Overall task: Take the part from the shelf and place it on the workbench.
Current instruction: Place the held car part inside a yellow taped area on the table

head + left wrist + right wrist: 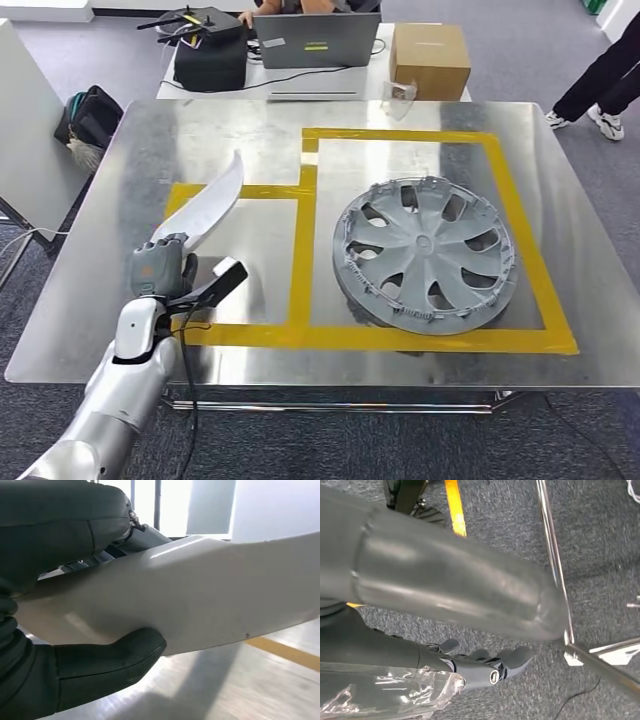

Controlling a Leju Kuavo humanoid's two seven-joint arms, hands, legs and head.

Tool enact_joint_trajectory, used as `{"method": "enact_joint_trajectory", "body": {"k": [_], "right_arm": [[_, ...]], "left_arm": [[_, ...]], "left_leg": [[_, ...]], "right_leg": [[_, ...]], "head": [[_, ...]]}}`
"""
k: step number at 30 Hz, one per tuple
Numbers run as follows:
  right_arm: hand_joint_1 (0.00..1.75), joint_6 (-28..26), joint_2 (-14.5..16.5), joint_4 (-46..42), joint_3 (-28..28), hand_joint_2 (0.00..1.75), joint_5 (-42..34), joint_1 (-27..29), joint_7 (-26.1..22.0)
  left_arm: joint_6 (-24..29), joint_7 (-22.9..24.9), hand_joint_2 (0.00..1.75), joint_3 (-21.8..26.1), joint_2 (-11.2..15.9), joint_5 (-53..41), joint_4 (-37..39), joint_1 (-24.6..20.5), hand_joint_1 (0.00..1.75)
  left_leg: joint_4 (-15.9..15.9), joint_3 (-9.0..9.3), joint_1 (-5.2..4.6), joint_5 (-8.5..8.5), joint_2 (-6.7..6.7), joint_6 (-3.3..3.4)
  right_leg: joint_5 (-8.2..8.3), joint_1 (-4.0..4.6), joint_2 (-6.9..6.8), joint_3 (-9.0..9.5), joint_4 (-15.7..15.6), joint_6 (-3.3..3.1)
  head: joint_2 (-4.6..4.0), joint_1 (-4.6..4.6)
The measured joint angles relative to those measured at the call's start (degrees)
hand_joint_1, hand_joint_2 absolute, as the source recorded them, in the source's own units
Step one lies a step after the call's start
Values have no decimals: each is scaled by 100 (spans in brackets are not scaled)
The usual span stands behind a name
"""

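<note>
Part [205, 208], clamped in my left hand [157, 267] over the desk's [423, 120] left taped box, is at placing stage: I'd lower it, then release; right hand [486, 667] hangs empty, fingers apart.

We find no legible writing anywhere in these views. The laptop [315, 40] behind the counter [113, 260] carries a pale sticker and a yellow-green strip, both too small for us to read; the cardboard box [429, 58] beside it and the hubcap [426, 255] show us no readable marks.
</note>
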Motion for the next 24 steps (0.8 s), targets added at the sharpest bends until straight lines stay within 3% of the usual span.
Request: {"method": "enact_joint_trajectory", "body": {"k": [1, 5, 8, 11, 14, 16, 18, 19, 20, 21, 24], "right_arm": [[0, 2, -15, 14, 27, 0, -5, -1, -1], [0, 3, -71, 67, 178, 0, -83, -18, -2], [0, -26, -98, 101, 299, 0, -192, -10, -2], [0, -87, -114, 158, 349, 0, -237, -7, -2], [0, -124, -114, 201, 359, 0, -268, 2, -2], [0, -142, -114, 213, 356, 0, -299, 15, -3], [0, -152, -114, 216, 346, 0, -320, 21, -2], [0, -154, -111, 217, 339, 0, -324, 25, -1], [0, -155, -107, 219, 334, 0, -326, 30, -1], [0, -156, -102, 220, 327, 0, -328, 36, 0], [0, -166, -77, 224, 309, 0, -326, 31, 1]], "left_arm": [[-14, 74, 175, 20, 38, -152, 103, -57, 175], [-180, 390, 175, 51, 183, -556, 514, -244, 175], [-184, 445, 175, 116, 274, -489, 736, -338, 175], [-126, 167, 175, 209, 297, -261, 777, -336, 175], [-56, -317, 175, 274, 223, 206, 533, -185, 175], [-50, -599, 175, 280, 115, 506, 200, -19, 175], [-71, -742, 175, 261, 10, 666, -135, 159, 175], [-85, -773, 175, 246, -31, 704, -276, 245, 175], [-101, -789, 175, 234, -66, 731, -395, 323, 175], [-114, -816, 175, 224, -91, 779, -499, 389, 175], [-125, -978, 175, 198, -133, 1048, -827, 550, 175]], "left_leg": [[-1, -1, -1, -5, -6, 4], [-1, -1, -8, -31, -14, 45], [-1, 1, -12, -35, -13, 61], [6, 15, -24, -50, -14, 88], [-108, 94, -22, 8, -3, 209], [-241, 167, 16, 86, 16, 254], [-263, 176, 23, 104, 34, 260], [-262, 169, 28, 111, 41, 249], [-261, 158, 38, 122, 47, 229], [-256, 140, 58, 137, 50, 198], [-193, 58, 143, 185, 42, 41]], "right_leg": [[11, 2, -5, 26, -27, -30], [7, 1, -16, 63, -103, -18], [12, -4, -17, 48, -130, 60], [11, -15, -21, 39, -157, 134], [30, -31, -19, 115, -209, 252], [-191, -26, -19, 1, 94, 274], [-588, -49, -20, -319, 821, 296], [-721, -68, -22, -473, 1164, 316], [-751, -90, -23, -550, 1348, 341], [-662, -116, -25, -512, 1300, 374], [-146, -216, -20, 32, 269, 520]], "head": [[0, 3], [0, 4], [0, 2], [0, 0], [0, -3], [0, 10], [0, 23], [0, 26], [0, 25], [0, 26], [0, 33]]}}
